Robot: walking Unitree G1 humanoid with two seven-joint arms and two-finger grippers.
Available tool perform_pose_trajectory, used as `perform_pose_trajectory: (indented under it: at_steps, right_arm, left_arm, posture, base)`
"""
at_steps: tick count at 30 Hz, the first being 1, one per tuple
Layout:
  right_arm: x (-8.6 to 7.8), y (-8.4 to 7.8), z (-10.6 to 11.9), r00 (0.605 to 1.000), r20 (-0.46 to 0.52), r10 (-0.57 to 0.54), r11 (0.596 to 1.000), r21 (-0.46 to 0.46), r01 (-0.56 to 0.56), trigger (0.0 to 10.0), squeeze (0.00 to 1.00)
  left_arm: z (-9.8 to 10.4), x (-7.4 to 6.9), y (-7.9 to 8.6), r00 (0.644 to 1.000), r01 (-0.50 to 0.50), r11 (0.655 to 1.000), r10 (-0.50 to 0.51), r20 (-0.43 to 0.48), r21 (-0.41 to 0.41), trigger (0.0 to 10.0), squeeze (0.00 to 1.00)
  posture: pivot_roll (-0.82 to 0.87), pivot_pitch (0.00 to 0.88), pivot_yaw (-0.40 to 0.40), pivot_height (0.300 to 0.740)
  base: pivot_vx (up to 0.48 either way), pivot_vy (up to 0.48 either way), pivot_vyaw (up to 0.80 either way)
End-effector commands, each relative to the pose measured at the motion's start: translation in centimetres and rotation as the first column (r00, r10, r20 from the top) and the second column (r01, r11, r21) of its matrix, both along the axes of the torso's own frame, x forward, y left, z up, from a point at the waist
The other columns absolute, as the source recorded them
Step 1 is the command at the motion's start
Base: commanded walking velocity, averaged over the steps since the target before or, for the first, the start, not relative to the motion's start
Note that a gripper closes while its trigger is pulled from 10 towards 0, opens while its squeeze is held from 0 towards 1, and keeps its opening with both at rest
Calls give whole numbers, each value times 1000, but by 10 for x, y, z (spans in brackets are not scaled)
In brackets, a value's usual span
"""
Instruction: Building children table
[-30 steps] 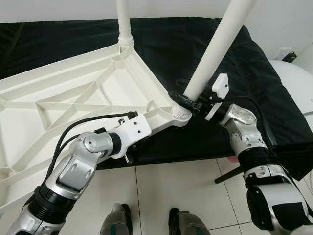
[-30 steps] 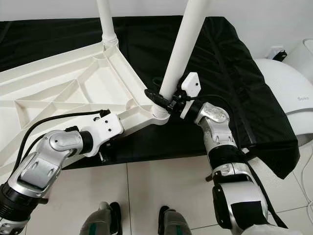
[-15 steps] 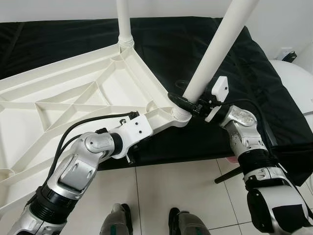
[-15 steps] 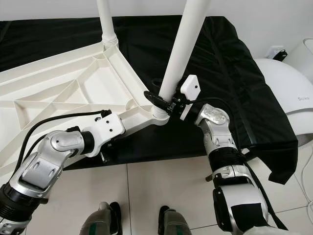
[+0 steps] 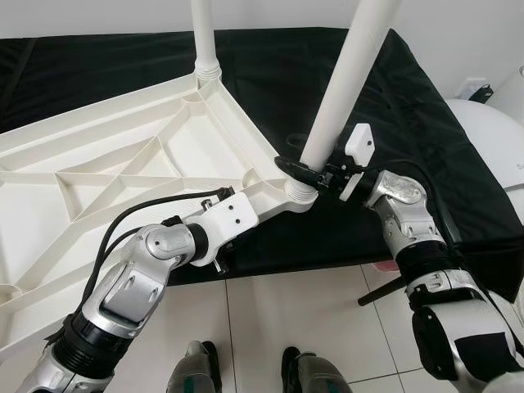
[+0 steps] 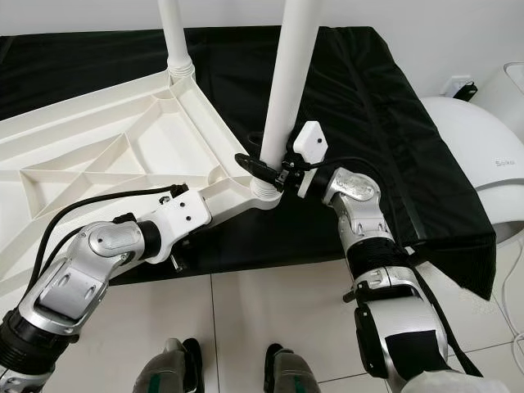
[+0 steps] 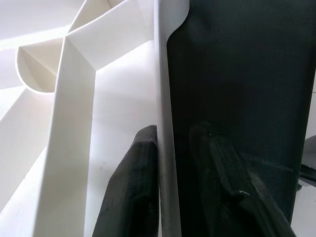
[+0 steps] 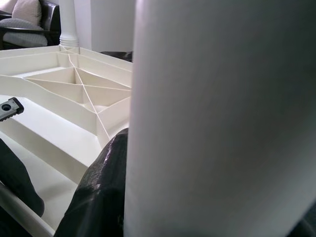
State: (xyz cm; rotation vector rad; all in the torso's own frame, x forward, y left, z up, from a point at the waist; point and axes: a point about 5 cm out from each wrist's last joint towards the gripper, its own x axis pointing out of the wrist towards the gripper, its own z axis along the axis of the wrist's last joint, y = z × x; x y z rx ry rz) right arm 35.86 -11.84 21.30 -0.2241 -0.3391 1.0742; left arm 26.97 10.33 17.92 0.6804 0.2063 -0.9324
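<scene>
With the right hand (image 5: 309,170) gripping the leg (image 5: 344,90) above its socket at the near corner of the upturned tabletop (image 5: 123,172), whose rim the left hand (image 7: 173,197) pinches, a skewed push could jam the leg.

White all over — the upturned tabletop (image 5: 123,155) with its ribbed triangle pattern and both legs (image 5: 344,82). Beneath it lies plain black cloth (image 5: 409,123). Beside the tabletop, silver arms end in black pincer fingers (image 7: 136,192) — above pale floor tiles (image 5: 286,311).
</scene>
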Motion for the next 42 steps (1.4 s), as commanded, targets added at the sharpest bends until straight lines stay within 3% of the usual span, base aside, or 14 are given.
perform_pose_trajectory:
  at_steps: [1,20,42]
  right_arm:
    - [-2,1,-20,996,-83,13,998,-55,-18,10000,0]
    - [-11,0,-25,997,-78,-26,1000,16,27,10000,0]
    - [-19,11,-15,994,-69,-79,991,100,86,10000,0]
  left_arm:
    - [-3,-5,-3,1000,21,1000,-21,-22,-2,10000,0]
    - [-1,-4,-4,1000,20,1000,-20,-21,-5,10000,0]
    - [0,-3,-5,1000,19,1000,-19,-17,-8,10000,0]
  posture:
    - [-57,219,-50,740]
    - [-71,232,-38,740]
    - [-75,232,-42,740]
  base:
    - [0,0,0]
    - [0,0,0]
    - [0,0,0]
